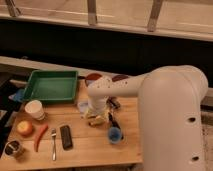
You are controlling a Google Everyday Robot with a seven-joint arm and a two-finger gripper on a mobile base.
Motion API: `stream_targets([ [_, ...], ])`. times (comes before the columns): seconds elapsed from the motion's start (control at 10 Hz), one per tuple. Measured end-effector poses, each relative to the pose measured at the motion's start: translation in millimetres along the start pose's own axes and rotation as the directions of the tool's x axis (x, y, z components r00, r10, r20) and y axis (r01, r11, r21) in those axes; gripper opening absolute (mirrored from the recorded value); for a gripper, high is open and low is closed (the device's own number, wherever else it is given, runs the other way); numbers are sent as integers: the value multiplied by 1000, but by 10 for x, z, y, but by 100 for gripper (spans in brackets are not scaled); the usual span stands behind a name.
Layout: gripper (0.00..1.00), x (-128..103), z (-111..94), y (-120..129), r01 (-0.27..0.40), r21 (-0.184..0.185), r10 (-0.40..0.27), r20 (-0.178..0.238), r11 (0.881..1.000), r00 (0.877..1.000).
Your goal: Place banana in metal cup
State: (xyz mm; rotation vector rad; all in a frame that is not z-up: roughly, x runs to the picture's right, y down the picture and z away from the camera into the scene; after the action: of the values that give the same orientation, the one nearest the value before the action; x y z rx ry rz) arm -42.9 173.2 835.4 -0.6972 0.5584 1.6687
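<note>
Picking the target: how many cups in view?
3: white cup by the green tray, metal cup at near-left corner, blue cup beside the end effector mid-table. Arm may hide others.
</note>
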Motion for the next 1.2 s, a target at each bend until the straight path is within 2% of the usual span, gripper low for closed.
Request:
stream_targets([
  [0.3, 80, 19, 226, 8, -4, 15, 4, -44, 1000, 999],
  [0.4, 76, 27, 269, 1, -10, 26, 12, -51, 1000, 999],
  [0.5, 65, 37, 281, -31, -25, 41, 27, -31, 999, 999],
  [0.7, 47, 33, 226, -23, -35, 48, 34, 11, 998, 999],
  [0.9, 25, 27, 146, -20, -36, 54, 33, 44, 998, 998],
  [1.0, 17, 25, 106, -26, -37, 56, 34, 57, 998, 998],
  [1.1, 13, 16, 53, -40, -42, 75, 36, 82, 996, 996],
  [1.2, 13, 15, -11, -31, -46, 95, 35, 111, 994, 993],
])
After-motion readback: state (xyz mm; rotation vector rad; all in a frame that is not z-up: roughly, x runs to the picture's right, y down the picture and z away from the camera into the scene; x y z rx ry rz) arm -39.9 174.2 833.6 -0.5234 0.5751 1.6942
